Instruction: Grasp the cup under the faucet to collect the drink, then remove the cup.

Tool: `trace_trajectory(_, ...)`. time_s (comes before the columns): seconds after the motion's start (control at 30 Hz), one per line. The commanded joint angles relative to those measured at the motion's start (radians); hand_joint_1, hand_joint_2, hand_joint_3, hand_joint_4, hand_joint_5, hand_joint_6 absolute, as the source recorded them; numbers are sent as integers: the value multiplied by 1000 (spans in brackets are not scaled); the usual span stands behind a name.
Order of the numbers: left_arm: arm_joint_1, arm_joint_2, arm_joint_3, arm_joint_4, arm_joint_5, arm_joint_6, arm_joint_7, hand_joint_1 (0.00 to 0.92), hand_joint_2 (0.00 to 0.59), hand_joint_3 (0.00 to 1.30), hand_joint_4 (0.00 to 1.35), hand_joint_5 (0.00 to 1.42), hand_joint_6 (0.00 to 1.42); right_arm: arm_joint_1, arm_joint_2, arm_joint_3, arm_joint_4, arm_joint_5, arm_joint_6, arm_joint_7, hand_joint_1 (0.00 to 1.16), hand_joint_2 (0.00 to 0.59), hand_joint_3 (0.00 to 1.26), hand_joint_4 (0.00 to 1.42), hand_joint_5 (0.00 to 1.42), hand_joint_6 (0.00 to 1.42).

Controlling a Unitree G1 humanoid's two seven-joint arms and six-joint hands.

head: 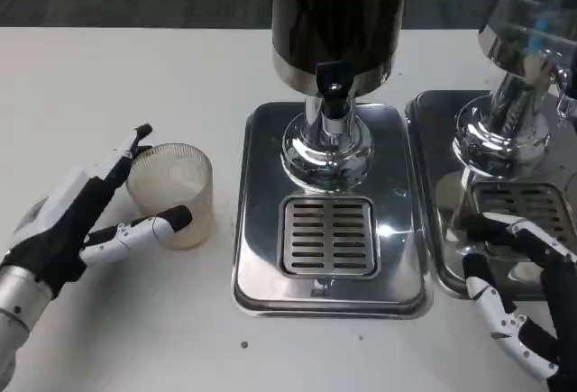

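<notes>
A clear ribbed plastic cup (171,194) stands upright on the white table, left of the drip tray (261,266). It is not under the black-handled faucet (334,84) of the dark drink dispenser (338,13). My left hand (77,221) reaches in from the left with fingers spread around the cup. One finger (133,144) lies along the cup's far side, and the thumb (149,226) crosses its near side. The grip is not closed. My right hand (514,297) sits low at the bottom right, its fingers apart and holding nothing.
The slotted grate (327,236) under the faucet is bare. A second dispenser (518,59) with its own steel tray (433,140) stands at the right, just beyond my right hand. White table surface lies in front and to the left.
</notes>
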Motion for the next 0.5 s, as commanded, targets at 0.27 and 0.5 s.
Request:
trace_trajectory(0.27, 22, 10, -8, 8, 34, -32, 87, 118, 0, 0, 0, 0, 12, 20, -1, -7, -22, 5, -14, 3, 353, 416, 427, 420, 387, 349)
trace_trajectory(0.5, 13, 14, -19, 16, 34, -15, 87, 120, 0, 0, 0, 0, 19, 17, 0, -4, -18, 11, -15, 8, 359, 414, 431, 420, 398, 360)
